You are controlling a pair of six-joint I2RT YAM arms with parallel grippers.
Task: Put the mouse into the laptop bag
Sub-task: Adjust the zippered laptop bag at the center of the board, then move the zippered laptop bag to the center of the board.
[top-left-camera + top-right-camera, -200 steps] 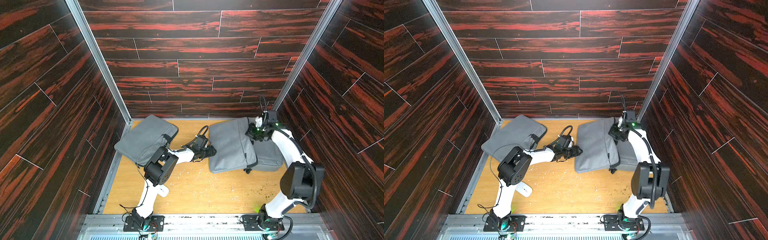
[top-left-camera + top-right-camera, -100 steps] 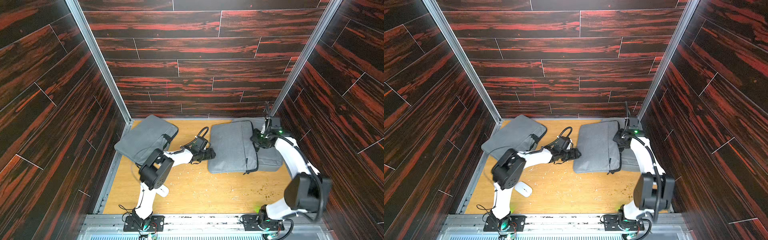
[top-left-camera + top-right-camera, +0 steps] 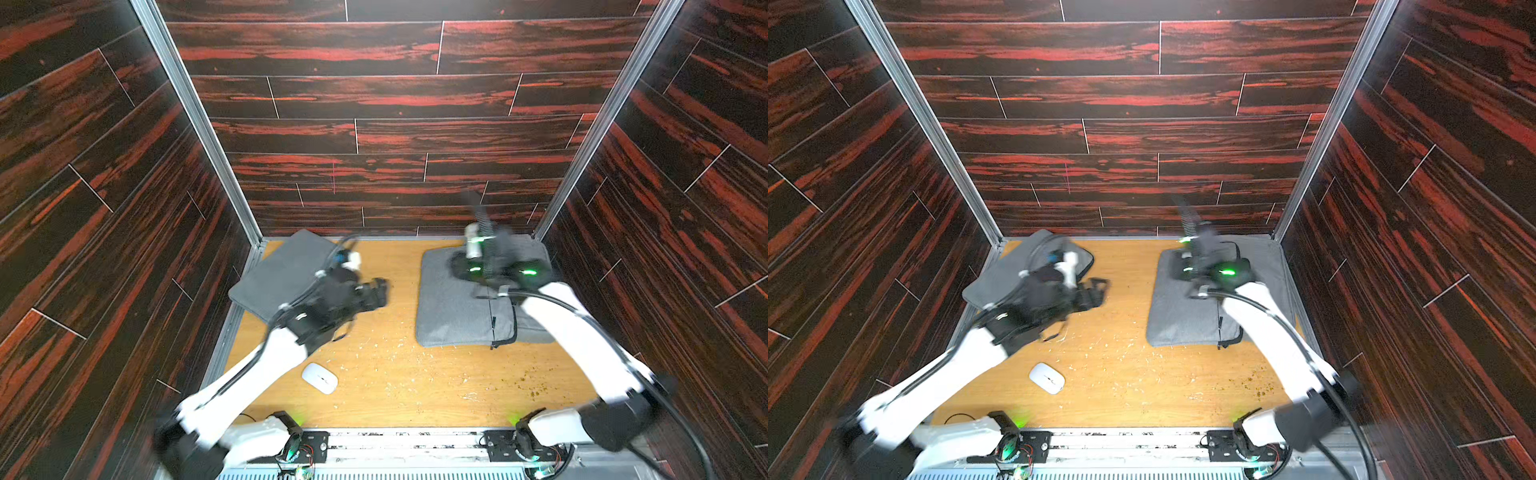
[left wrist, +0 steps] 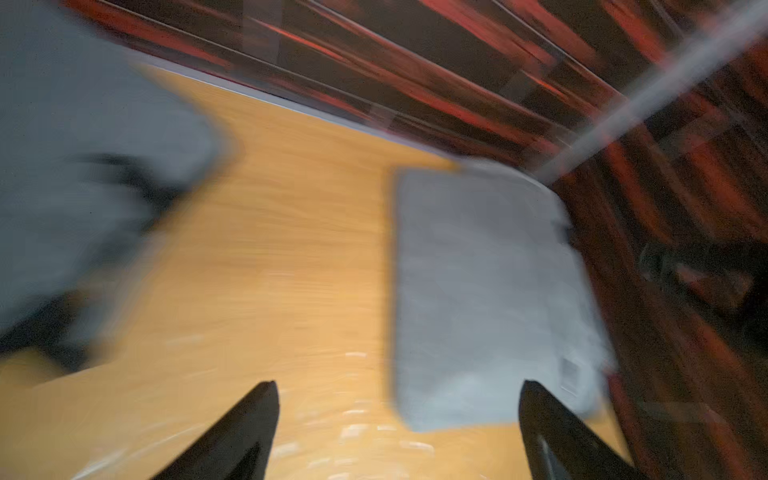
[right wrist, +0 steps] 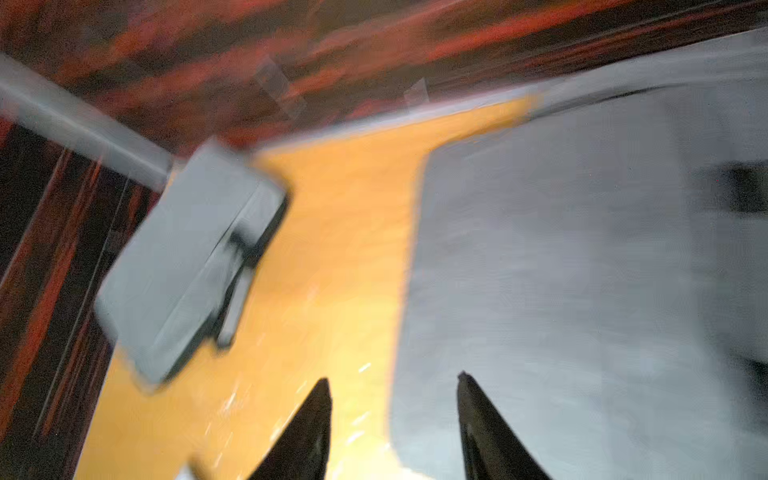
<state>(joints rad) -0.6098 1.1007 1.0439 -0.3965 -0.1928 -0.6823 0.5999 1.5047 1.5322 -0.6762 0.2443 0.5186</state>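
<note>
The white mouse [image 3: 319, 377] [image 3: 1046, 377] lies on the wooden table near the front, left of centre, with nothing touching it. The grey laptop bag [image 3: 461, 307] [image 3: 1183, 316] lies flat at the back right, also seen as the bag [image 4: 490, 291] [image 5: 561, 270] in both wrist views. My left gripper [image 3: 380, 291] [image 4: 397, 386] hovers open over bare wood, left of the bag, holding nothing. My right gripper [image 3: 457, 266] [image 5: 392, 377] is open above the bag's far left edge, empty. Both arms are blurred.
A second grey bag [image 3: 282, 274] [image 5: 178, 266] lies at the back left, partly under my left arm. More grey fabric [image 3: 536, 249] shows beneath the laptop bag by the right wall. Dark panelled walls close in three sides. Crumbs dot the table [image 3: 395, 386].
The right gripper opened and let the bag's raised side drop flat. The left gripper opened wider and drew back left from the bag's edge. The left arm moved off the mouse.
</note>
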